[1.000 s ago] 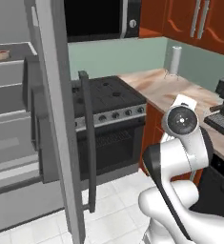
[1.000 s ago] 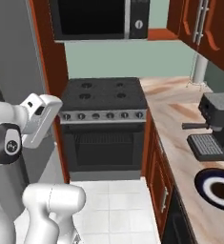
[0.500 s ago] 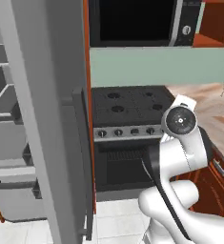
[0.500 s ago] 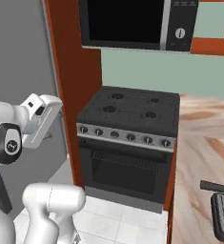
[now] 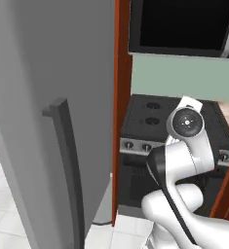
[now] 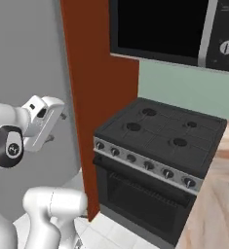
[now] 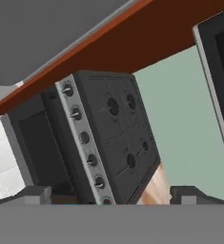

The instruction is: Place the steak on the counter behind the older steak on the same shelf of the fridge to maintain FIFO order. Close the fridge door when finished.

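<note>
1. I see the fridge door point(image 5: 43, 121) standing close in the left base view, its dark bar handle point(image 5: 67, 165) facing me; the stove point(image 6: 160, 141) sits beyond the red-brown panel point(image 6: 94, 97).
2. My end effector point(image 7: 108, 193) is released and grasps nothing, its tips spread wide.
3. Neither steak is in sight, so I cannot place them.
4. I judge the base needs repositioning: I would drive slowly, keeping the arm tucked clear of the door edge.
</note>
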